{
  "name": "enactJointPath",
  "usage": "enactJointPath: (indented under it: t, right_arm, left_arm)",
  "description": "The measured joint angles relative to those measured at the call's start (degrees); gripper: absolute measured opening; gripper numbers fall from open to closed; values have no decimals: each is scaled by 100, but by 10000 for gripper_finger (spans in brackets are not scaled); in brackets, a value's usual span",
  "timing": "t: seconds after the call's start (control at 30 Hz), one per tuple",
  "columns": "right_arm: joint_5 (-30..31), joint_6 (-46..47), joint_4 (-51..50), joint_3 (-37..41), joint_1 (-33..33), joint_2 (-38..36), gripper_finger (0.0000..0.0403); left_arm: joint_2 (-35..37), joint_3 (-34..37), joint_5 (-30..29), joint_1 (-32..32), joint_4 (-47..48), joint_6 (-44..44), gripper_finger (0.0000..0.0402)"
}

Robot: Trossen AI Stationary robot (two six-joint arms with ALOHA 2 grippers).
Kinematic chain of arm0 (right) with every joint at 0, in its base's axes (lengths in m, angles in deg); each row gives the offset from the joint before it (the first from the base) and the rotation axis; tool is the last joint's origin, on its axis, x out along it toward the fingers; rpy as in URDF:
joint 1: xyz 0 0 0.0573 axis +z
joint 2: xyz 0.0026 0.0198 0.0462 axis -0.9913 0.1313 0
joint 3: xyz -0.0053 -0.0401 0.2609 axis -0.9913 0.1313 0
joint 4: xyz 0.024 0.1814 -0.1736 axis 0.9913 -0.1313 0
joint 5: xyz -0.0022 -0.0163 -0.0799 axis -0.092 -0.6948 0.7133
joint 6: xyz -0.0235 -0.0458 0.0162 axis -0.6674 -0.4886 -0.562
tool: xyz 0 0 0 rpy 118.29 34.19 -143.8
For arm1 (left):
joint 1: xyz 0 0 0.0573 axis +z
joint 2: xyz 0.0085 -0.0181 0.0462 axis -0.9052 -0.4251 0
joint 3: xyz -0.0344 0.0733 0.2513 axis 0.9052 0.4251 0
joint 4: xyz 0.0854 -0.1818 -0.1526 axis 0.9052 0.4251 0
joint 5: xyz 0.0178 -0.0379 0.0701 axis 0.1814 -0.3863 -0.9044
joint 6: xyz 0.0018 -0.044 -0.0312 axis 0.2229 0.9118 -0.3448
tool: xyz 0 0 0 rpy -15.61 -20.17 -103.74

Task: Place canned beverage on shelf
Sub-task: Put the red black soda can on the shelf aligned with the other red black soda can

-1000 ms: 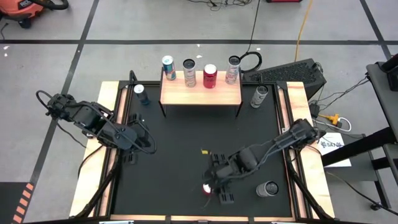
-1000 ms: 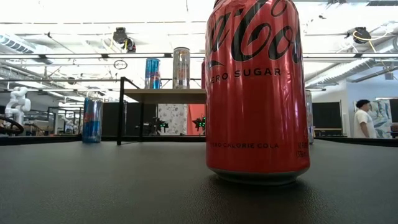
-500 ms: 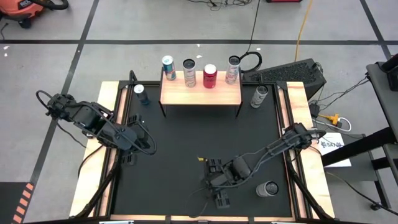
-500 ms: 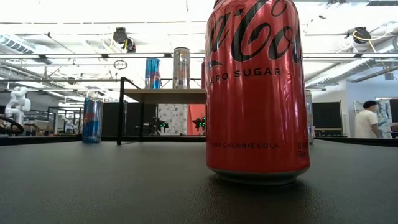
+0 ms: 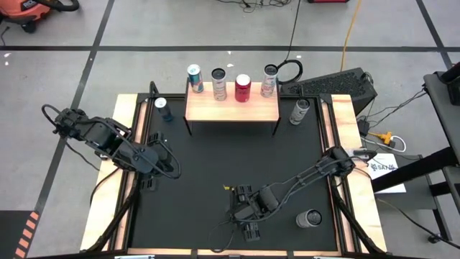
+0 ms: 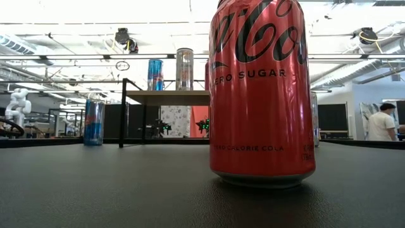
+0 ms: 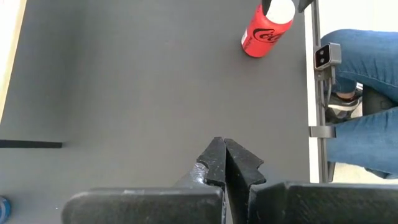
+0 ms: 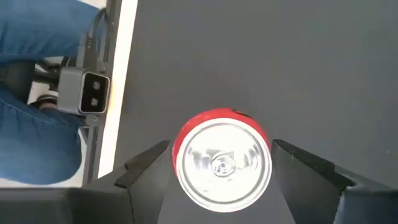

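Observation:
A red cola can [image 8: 222, 163] stands upright on the black table near its front edge. It fills the low view [image 6: 262, 95] and also shows in the left wrist view [image 7: 266, 30]. My right gripper [image 8: 221, 145] is open and points down over the can; in the high view [image 5: 242, 216] it hides the can. The shelf [image 5: 231, 108] stands at the far edge on black legs and bears several cans. My left gripper [image 5: 170, 170] is shut and empty at the table's left side [image 7: 224, 163]. My right gripper comes from above, pointing down. Its two fingers [image 8: 149, 165] are still above the can's top. They do not touch it. The can stands upright on the table.
A blue can [image 5: 164, 109] stands left of the shelf and a silver can [image 5: 299, 111] right of it. Another silver can [image 5: 309, 218] is near the front right corner. A person's legs in jeans [image 7: 360, 93] are by the table's front edge.
My right gripper has come down lower over the red can, covering it in the high view. The can has not moved.

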Motion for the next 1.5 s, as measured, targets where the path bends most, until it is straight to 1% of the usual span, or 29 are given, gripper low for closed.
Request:
enactJointPath:
  t: [0.23,0.33,0.43,0.7,1.23,1.5]
  right_arm:
    - [-25,254,-110,-4,0,130,263]
    - [-269,388,-114,-4,-2,131,263]
    - [-321,522,-111,-4,4,120,263]
    - [-725,700,-160,-9,-4,192,263]
    - [-779,746,-132,-101,7,195,263]
    - [-784,741,-292,-109,4,195,263]
  left_arm:
    - [0,0,0,0,0,-2,0]
    - [0,0,0,0,0,-2,0]
    - [0,0,0,0,1,-4,0]
    - [0,0,0,0,1,-2,0]
    - [0,0,0,0,2,-2,0]
    - [0,0,0,0,2,-2,0]
